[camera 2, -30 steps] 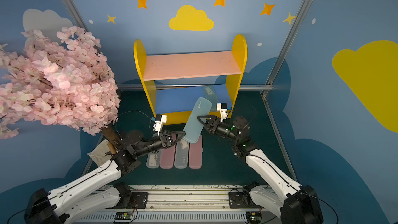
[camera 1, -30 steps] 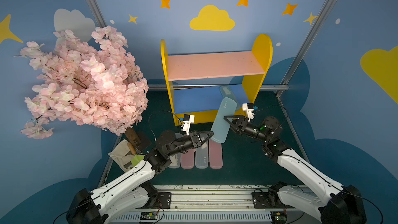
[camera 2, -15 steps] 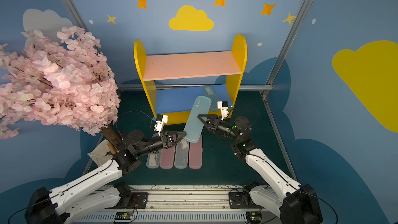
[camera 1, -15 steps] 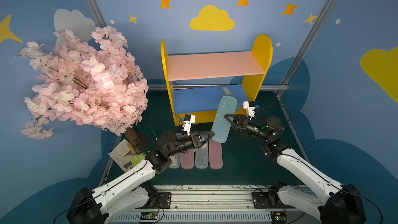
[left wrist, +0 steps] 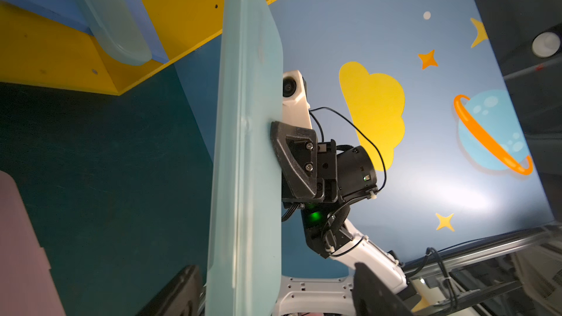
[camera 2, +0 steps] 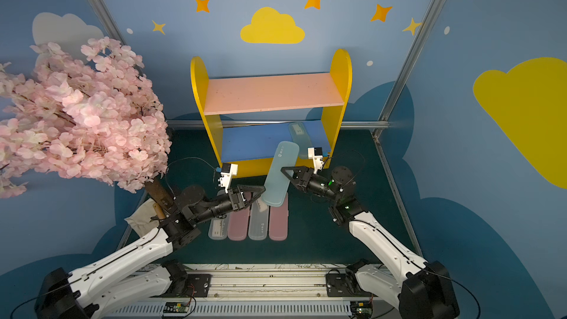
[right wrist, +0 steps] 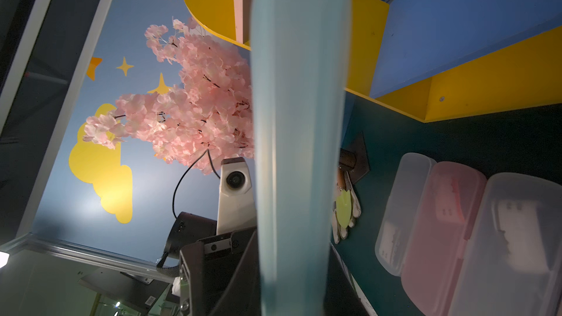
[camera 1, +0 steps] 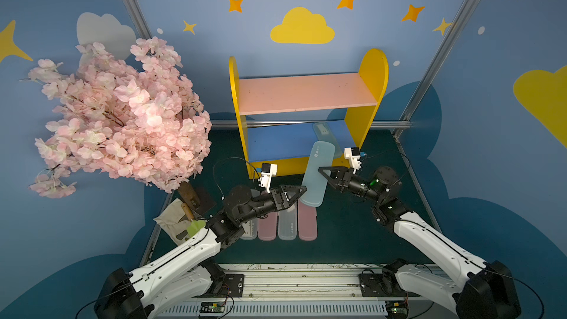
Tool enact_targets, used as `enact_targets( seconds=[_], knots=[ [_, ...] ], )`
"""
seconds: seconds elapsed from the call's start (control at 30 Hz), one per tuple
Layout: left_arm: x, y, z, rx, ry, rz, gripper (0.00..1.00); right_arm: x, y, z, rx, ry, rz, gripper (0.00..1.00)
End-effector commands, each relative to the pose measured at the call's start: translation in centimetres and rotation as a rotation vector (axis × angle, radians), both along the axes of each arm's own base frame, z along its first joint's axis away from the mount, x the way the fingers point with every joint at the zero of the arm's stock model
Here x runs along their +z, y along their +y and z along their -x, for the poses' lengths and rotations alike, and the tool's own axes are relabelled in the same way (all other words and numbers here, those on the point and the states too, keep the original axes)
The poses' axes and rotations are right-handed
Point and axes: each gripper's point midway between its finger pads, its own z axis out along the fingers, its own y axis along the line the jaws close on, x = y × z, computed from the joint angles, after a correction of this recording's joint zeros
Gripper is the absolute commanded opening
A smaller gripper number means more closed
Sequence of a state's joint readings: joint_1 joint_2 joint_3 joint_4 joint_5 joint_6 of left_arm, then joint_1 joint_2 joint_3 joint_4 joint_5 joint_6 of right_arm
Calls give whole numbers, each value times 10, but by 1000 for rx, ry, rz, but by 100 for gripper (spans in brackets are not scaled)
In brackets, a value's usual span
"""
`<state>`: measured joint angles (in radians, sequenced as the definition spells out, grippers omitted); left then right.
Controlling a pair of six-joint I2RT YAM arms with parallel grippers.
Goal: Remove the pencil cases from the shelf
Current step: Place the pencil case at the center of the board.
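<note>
A pale teal pencil case (camera 1: 316, 176) (camera 2: 280, 173) hangs tilted in front of the shelf (camera 1: 306, 93), above the floor. My right gripper (camera 1: 323, 173) (right wrist: 289, 269) is shut on its long edge near the middle. My left gripper (camera 1: 296, 194) (left wrist: 275, 272) is open, and the case's lower end (left wrist: 243, 238) stands between its spread fingers. A second teal pencil case (camera 1: 326, 136) (left wrist: 112, 19) lies on the shelf's blue board, sticking out over its front edge. Several pencil cases, white and pink (camera 1: 287, 222) (right wrist: 441, 232), lie side by side on the floor.
A pink blossom tree (camera 1: 122, 118) fills the left side, and its trunk base (camera 1: 190, 194) stands close to my left arm. A glove and a small trowel (camera 1: 181, 222) lie beside it. Metal frame posts (camera 1: 429, 72) edge the green floor.
My right gripper has shut on the teal pencil case, and then my left gripper, which had held its lower end, has opened. The case has hardly moved.
</note>
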<state>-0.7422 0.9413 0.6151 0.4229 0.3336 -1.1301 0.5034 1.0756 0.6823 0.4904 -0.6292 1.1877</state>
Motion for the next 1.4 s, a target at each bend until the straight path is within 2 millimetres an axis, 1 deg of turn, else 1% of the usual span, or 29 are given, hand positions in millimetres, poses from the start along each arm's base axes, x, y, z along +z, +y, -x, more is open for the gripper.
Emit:
enact_targets(
  seconds=[0.0,0.07,0.1,0.13,0.3,0.37,0.43,0.53,0.63,0.7,0.83,0.97,1.07,1.37],
  knots=[
    [3,10,-2,55,-22,-50,90,-20,-8,4,-18,5,111,12],
    [-9,16,-4,90,2,-109,96,-36,-15,7,-32,15,198,13],
    [-17,23,-9,136,16,-149,98,-46,-19,9,-38,26,247,13],
    [-23,27,-9,155,19,-184,100,-55,-24,11,-40,34,292,13],
    [-50,46,-10,223,37,-316,100,-101,-47,22,-38,93,450,13],
    [-62,52,-11,248,49,-357,100,-123,-56,25,-29,130,480,13],
    [-71,58,-12,271,68,-392,100,-140,-63,27,-25,169,494,13],
    [-81,61,-12,277,87,-414,100,-161,-71,27,-17,218,509,13],
    [-88,61,-11,276,104,-418,100,-178,-73,25,14,257,516,14],
    [-92,61,-11,278,112,-418,100,-188,-72,24,44,290,520,14],
    [-94,63,-12,289,117,-414,100,-196,-61,24,184,276,517,13],
    [-94,65,-12,297,113,-411,100,-208,-52,18,235,291,496,12],
    [-93,66,-11,299,113,-408,100,-214,-49,13,237,271,515,13],
    [-93,67,-13,309,111,-398,100,-237,-53,2,171,286,596,13]
  ],
)
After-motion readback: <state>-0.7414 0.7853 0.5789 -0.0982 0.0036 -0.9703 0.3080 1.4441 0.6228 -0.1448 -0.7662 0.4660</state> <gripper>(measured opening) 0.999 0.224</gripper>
